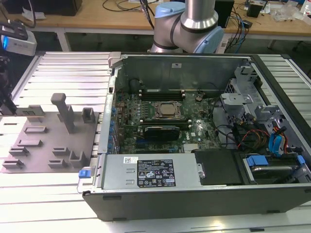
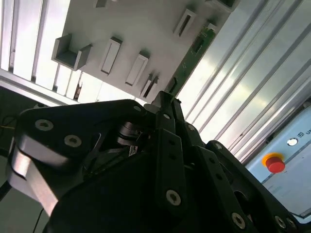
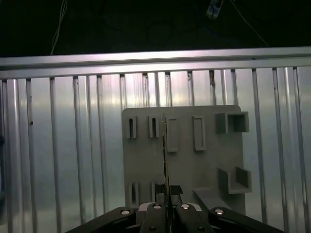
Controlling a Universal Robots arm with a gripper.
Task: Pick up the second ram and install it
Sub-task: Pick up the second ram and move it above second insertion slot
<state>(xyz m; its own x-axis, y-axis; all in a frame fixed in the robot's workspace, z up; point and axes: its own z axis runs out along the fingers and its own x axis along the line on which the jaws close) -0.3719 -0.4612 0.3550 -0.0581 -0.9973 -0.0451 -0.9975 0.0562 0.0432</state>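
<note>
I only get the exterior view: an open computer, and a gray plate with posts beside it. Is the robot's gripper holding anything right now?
Observer: Yes. In the second wrist view the gripper is closed on the second ram, a thin green stick reaching out past its tips.
Operator: Where is it holding that?
Observer: Over the gray plate. In the first wrist view the stick appears edge-on, as a thin line running between the plate's slots.
Operator: Anything else around there?
Observer: The second wrist view catches a red button on a panel past the ribbed table.
</note>
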